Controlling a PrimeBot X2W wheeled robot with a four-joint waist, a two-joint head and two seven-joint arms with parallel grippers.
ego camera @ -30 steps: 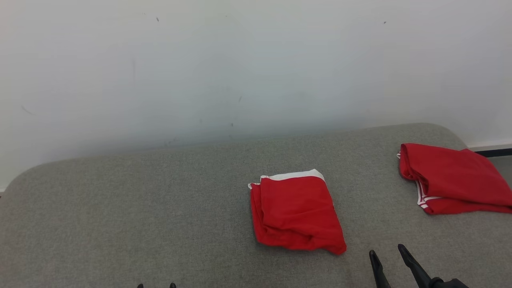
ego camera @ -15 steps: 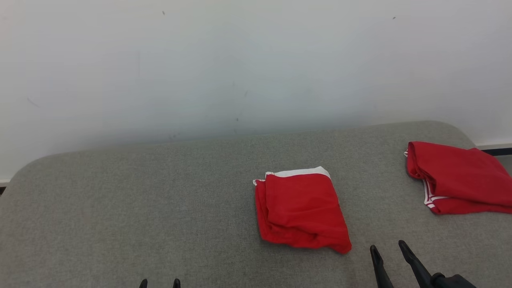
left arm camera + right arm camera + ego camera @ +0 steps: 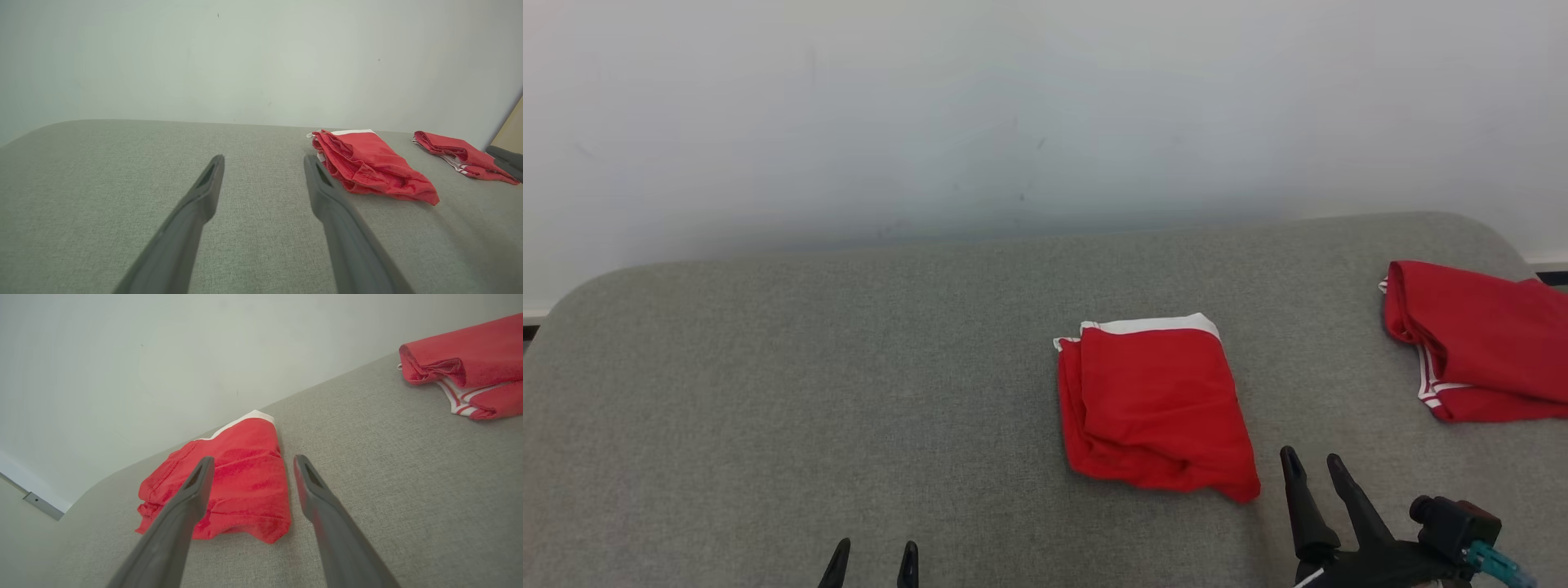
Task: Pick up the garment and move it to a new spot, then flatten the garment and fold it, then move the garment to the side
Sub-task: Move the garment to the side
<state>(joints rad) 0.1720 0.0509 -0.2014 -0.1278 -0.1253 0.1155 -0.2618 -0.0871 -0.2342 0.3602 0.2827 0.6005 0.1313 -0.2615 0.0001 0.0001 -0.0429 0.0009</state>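
So the right tool [image 3: 1310, 457] has crept up beside the near-right corner of the folded red garment [image 3: 1156, 408] on the bench [image 3: 768, 367]; left tool [image 3: 876, 545] is well off to the left. Both gape open, empty. Sideways move next, probably.

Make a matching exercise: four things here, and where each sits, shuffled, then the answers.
1. folded garment with white band
2. other red garment
3. left gripper
4. right gripper

A. lower left, jaws open
B. far right of grey surface
C. middle of surface
D. by folded garment's near corner, jaws open

Pairs: 1-C, 2-B, 3-A, 4-D
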